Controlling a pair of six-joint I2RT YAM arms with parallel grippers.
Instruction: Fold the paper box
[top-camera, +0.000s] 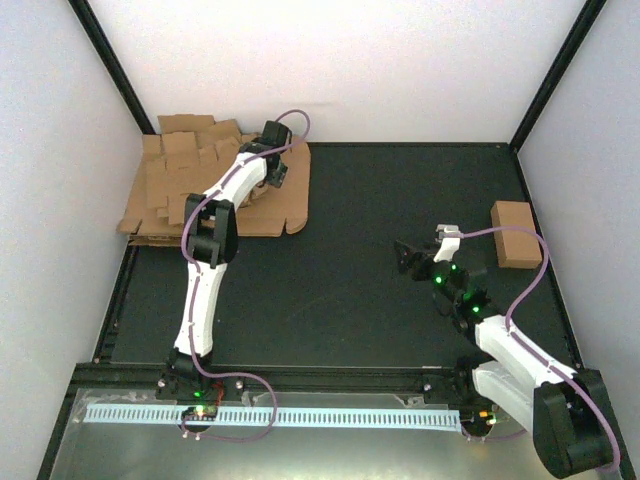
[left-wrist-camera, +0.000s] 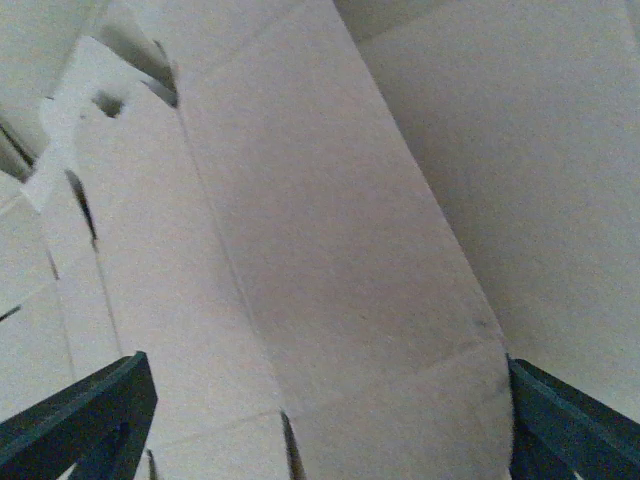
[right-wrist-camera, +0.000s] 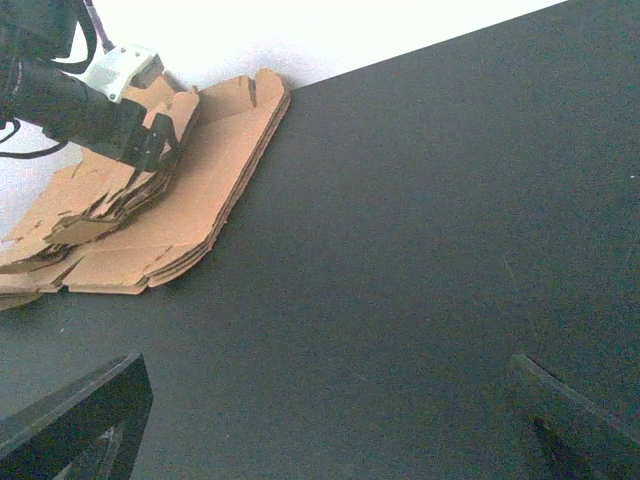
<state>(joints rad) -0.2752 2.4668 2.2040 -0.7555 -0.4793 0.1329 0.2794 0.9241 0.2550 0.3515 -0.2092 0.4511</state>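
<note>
Left wrist view: L gripper (left-wrist-camera: 325, 425) released, jaws spread, just above paper box (left-wrist-camera: 330, 250), prob. top sheet of heap (top-camera: 165, 190), far left. Step: pick-up. Next: lower, pinch one sheet only. R gripper (top-camera: 408, 257) also released, near right.

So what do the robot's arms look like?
The left arm and the right arm are smooth white tubes linked by chunky black joints. A thin purple cable loops along each. Little green lights glow near the right wrist. The left end effector has two dark, wedge-shaped fingers, and the right end effector matches.
</note>
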